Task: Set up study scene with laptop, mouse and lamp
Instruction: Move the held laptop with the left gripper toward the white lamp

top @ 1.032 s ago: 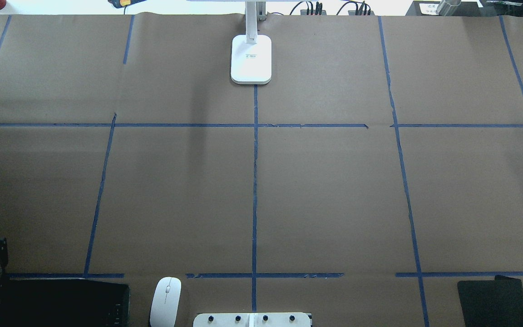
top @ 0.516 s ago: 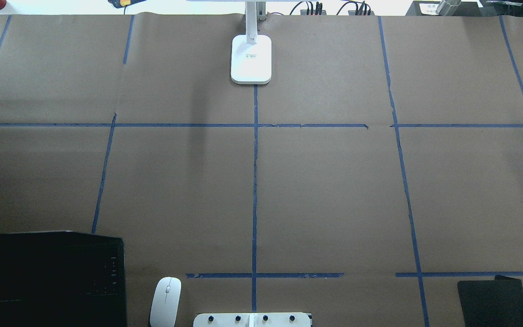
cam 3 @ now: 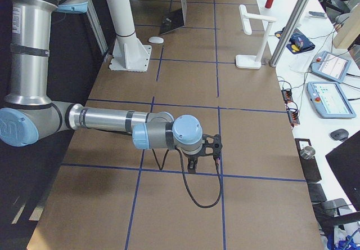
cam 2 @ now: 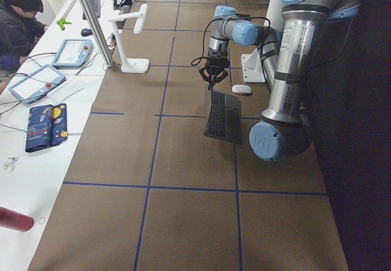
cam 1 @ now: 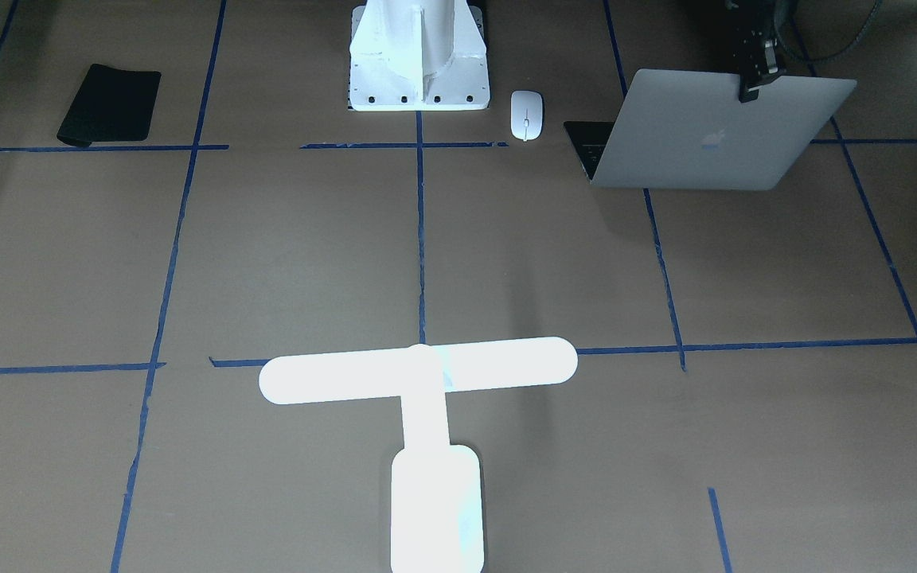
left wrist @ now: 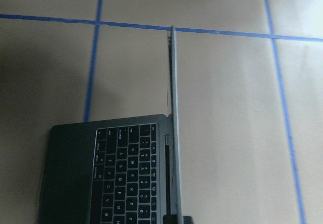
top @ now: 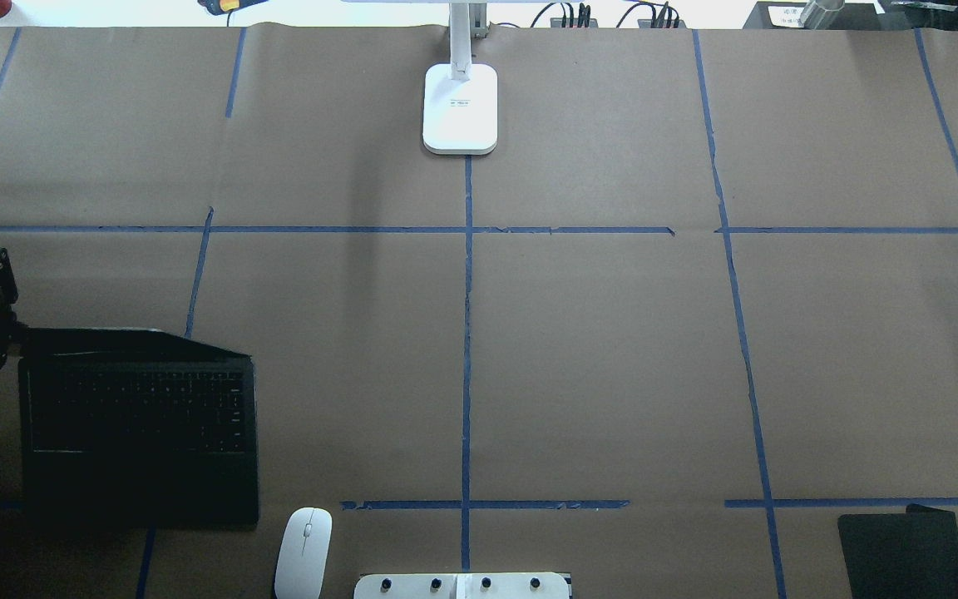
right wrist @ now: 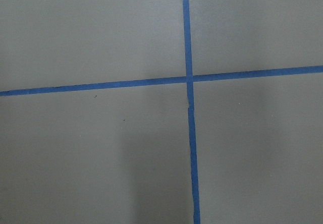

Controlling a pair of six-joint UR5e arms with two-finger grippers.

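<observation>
The laptop [cam 1: 713, 135] stands open near the robot's left, grey lid with the logo facing the front camera, black keyboard [top: 138, 408] facing the robot. My left gripper [cam 1: 750, 84] is shut on the lid's top edge, near the middle. In the left wrist view the lid [left wrist: 173, 123] is edge-on above the keys. The white mouse [top: 304, 551] lies between the laptop and the pedestal. The glowing lamp [cam 1: 419, 374] stands at the far middle of the table. My right gripper [cam 3: 194, 163] hovers low over the paper, far from all three; it is open.
A black mat [top: 901, 553] lies at the near right corner. The white pedestal [cam 1: 419, 56] stands at the robot's edge, middle. Blue tape lines grid the brown paper. A person sits at a side bench [cam 2: 36, 88] with tablets and cables.
The laptop has slid away from the robot's edge toward the table's middle, held by the left gripper, and more of its keyboard shows. Mouse, lamp and mat have not moved.
</observation>
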